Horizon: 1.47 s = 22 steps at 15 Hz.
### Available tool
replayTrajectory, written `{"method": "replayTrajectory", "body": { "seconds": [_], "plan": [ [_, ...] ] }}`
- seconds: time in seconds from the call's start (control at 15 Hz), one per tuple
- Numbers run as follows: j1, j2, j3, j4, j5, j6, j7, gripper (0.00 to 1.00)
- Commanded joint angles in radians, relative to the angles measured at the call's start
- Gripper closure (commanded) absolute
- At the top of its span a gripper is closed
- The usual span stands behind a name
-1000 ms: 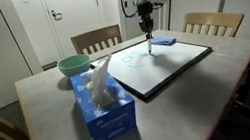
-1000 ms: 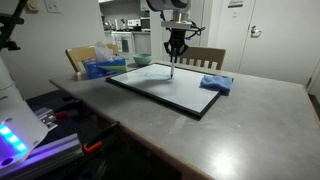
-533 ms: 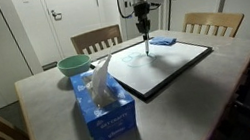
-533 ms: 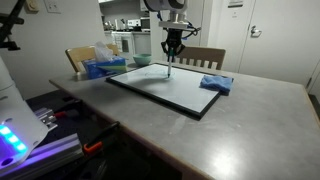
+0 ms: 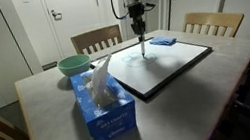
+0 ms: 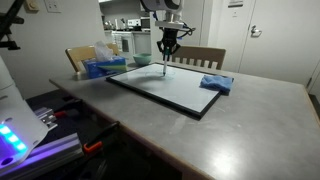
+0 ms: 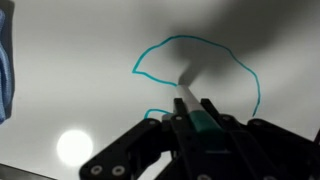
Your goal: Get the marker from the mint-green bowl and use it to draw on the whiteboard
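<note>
Teal loops mark the whiteboard [image 7: 80,60] at upper centre; we hold the marker [image 7: 186,106] upright, hand [image 5: 139,29] clamped on it, so its tip can draw.

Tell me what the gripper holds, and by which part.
The gripper is shut on the marker, gripping its upper body; the tip points down over the whiteboard.

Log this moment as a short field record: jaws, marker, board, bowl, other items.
grip: gripper, jaws shut on the thin pale marker, tip pointing down
board: large black-framed white whiteboard, bearing a looping cyan line
bowl: small round mint-green bowl, off the board, behind the blue tissue box
other: flat blue cloth at the board's corner
</note>
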Motion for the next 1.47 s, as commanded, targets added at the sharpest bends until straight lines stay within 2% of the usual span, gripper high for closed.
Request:
{"method": "replayTrajectory", "body": {
  "seconds": [0.0,0.53,1.4],
  "plan": [
    [0.013,0.067,0.013,0.074,-0.022,-0.033,0.003,0.95],
    [0.045,0.132,0.031,0.190,-0.016,-0.115,0.000,0.95],
    [0.081,0.221,0.096,0.334,0.002,-0.239,-0.037,0.95]
  ]
}}
